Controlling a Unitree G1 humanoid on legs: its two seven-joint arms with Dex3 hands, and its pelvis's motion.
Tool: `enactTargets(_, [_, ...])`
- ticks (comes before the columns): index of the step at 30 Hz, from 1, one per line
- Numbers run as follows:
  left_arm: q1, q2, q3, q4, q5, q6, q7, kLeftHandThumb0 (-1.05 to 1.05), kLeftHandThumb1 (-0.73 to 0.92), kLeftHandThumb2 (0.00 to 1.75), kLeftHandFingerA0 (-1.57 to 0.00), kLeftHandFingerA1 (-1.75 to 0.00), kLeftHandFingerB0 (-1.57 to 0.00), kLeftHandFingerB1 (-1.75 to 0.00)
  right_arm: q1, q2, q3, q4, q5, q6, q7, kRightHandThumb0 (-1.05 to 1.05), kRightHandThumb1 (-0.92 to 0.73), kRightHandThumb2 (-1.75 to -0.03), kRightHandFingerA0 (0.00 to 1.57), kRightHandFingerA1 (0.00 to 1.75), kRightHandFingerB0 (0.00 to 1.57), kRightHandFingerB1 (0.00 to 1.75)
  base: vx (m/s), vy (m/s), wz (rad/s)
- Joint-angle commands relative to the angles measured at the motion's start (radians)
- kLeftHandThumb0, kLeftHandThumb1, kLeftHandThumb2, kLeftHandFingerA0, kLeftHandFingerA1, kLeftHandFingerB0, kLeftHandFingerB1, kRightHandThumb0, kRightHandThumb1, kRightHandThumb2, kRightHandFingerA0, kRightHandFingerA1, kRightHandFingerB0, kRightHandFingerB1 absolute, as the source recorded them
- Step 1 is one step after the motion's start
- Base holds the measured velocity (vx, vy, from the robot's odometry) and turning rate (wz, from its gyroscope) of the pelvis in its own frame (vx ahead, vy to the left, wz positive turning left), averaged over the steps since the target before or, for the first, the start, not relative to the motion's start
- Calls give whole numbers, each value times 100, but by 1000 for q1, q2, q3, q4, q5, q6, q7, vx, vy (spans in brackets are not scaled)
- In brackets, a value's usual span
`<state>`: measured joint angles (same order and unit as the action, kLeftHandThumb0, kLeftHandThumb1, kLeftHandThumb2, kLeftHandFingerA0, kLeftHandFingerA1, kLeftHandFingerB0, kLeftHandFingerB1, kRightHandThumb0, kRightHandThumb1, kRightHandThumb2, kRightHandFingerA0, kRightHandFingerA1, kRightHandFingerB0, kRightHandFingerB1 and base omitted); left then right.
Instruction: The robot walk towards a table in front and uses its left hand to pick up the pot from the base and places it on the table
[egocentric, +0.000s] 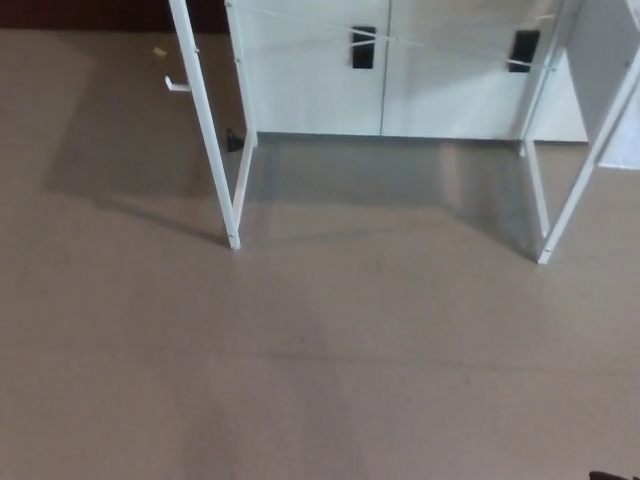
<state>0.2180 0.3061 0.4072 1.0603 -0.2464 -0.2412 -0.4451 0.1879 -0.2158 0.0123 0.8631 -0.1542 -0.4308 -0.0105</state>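
Looking at this one, it's pretty much all floor (320, 360), which makes sense to me: the head camera is pitched down while the robot is on the walk-up part of the job, so the reach hasn't started yet. The table (213, 130) is straight ahead, but only its thin white legs show, one pair on the left and another pair (574, 200) on the right, with open space between them and their shadows falling leftward. Behind it sits a white cabinet (320, 90) with two black handles (363, 47). The pot is nowhere in the picture, and neither is the base it sits on. My guess is both are up on the tabletop, which is cut off above the top edge, so I can't say where exactly. Neither the left hand nor the right hand shows, so I can't tell whether the fingers are spread or curled, or how the arms hang. There's a tiny dark sliver (612, 476) at the bottom right corner that might be part of the robot, but it's too small to call. I'd say it needs to get closer and tilt the view up before any grab.
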Motion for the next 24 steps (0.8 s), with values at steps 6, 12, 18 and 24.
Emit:
enactTargets(6, [-2,18,2,-3,-6,-25,-6,-1,42,87,-28,-55,-14,-48,1,-12,11,-10,-4,10,10,-13,-50,-91,32,57,11,47,288,88,-13])
enactTargets(12, [-7,20,1,5,-6,-30,-4,-1,40,86,-31,-55,-16,-48,-1,-16,28,-31,-23,37,-4,-13,-50,-91,32,57,11,47,362,215,-9])
enactTargets(18, [-9,23,-5,0,-5,-23,-9,-1,41,87,-30,-56,-17,-49,-4,-13,28,-37,-18,42,-2,-11,-50,-91,32,57,12,48,306,-48,15])
enactTargets(24, [-20,23,-5,9,-6,-8,5,0,40,86,-32,-56,-18,-49,-5,-16,37,-46,-28,59,-5,-13,-51,-92,31,56,11,47,329,-247,23])
